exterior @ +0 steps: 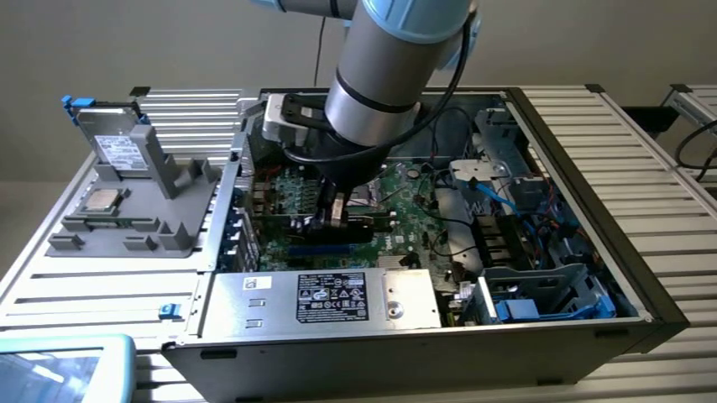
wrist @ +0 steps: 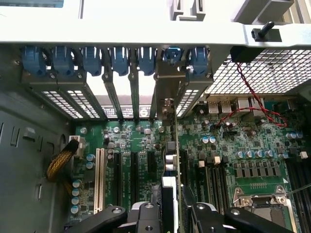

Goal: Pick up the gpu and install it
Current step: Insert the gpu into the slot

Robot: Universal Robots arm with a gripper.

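From where I stand, the gpu (wrist: 170, 165) is lifted and held edge-on between the gripper's (wrist: 171, 213) closed fingers, down at the motherboard (wrist: 243, 141) slots, though probably not fully seated.

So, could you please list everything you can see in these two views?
table: one, silver slats, under everything
case: one, black, lying open on the table
motherboard: one, green, inside the case
power supply: one, silver with a black label, near edge of the case
slot clips: several, blue, along the case's rear wall
fixture: one, grey, to the exterior view's left of the case
drive: one, silver with blue tabs, upright in the fixture
memory stick: one, green, lying in the fixture
gpu: one, black on green, over the motherboard slots
arm: one, silver and pale blue, reaching into the case
gripper: one, black, closed on the gpu
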